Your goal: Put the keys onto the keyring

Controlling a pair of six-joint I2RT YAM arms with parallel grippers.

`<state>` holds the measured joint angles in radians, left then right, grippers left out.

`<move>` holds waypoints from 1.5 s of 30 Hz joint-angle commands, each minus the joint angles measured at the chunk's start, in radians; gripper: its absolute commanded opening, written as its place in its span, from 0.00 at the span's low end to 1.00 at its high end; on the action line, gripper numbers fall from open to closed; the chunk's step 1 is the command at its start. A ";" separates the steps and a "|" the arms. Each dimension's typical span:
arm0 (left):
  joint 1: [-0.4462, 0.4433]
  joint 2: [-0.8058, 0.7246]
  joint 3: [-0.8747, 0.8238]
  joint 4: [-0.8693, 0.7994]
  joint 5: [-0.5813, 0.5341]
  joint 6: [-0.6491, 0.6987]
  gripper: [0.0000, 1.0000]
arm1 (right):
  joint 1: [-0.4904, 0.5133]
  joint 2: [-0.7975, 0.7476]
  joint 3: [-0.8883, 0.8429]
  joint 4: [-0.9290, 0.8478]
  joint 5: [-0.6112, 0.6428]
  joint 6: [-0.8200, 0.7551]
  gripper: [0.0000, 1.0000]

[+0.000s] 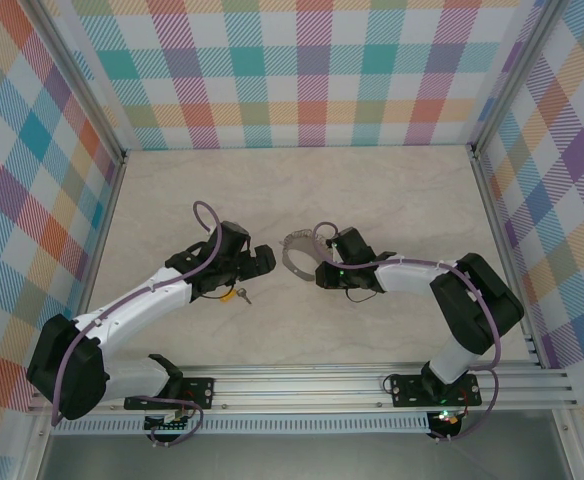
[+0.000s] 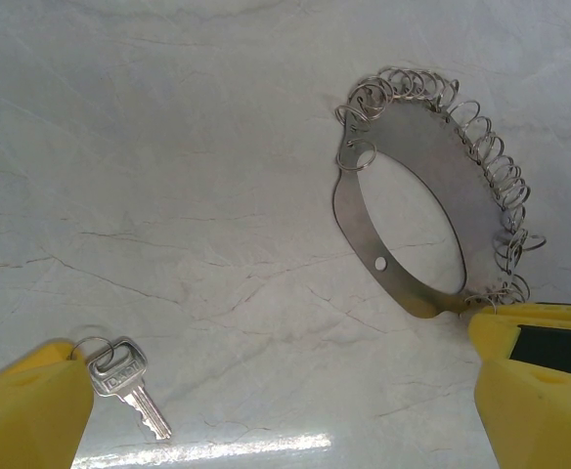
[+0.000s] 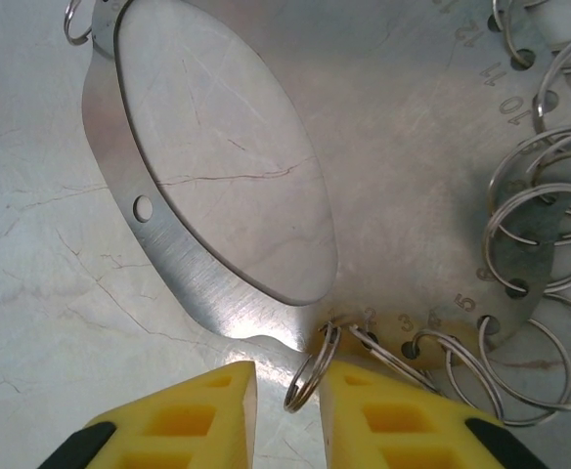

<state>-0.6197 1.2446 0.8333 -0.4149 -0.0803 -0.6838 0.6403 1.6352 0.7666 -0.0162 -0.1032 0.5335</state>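
The flat oval steel keyring plate (image 3: 403,137), fringed with wire split rings, is cut off by the frame edge in the right wrist view and lies just ahead of the right gripper (image 3: 287,376). One split ring (image 3: 315,362) stands between that gripper's narrowly parted yellow fingers; whether they pinch it cannot be told. The stamped numbers 5 and 10 can be read beside holes in the plate. The small silver key (image 2: 124,376), its head stamp illegible, lies just beside one finger of the left gripper (image 2: 276,337), whose fingers are spread wide. The tabletop (image 2: 168,147) is pale and marbled, and the walls (image 1: 312,70) are plaid.
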 commanded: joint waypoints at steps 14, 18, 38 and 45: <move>-0.016 0.003 0.020 0.001 -0.022 0.017 1.00 | -0.013 -0.006 -0.024 -0.021 0.038 -0.024 0.00; -0.016 0.001 0.020 0.001 -0.023 0.017 1.00 | -0.016 -0.001 -0.024 -0.018 0.037 -0.023 0.00; -0.015 -0.028 0.226 -0.053 0.039 0.277 0.97 | -0.086 -0.280 0.174 -0.126 -0.148 -0.290 0.00; -0.013 -0.021 0.370 -0.079 0.146 0.428 0.91 | -0.153 -0.354 0.225 -0.113 -0.339 -0.347 0.00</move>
<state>-0.6197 1.2182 1.1511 -0.4591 -0.0029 -0.3588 0.5064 1.3109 0.9508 -0.1322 -0.3161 0.2443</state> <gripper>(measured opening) 0.918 0.050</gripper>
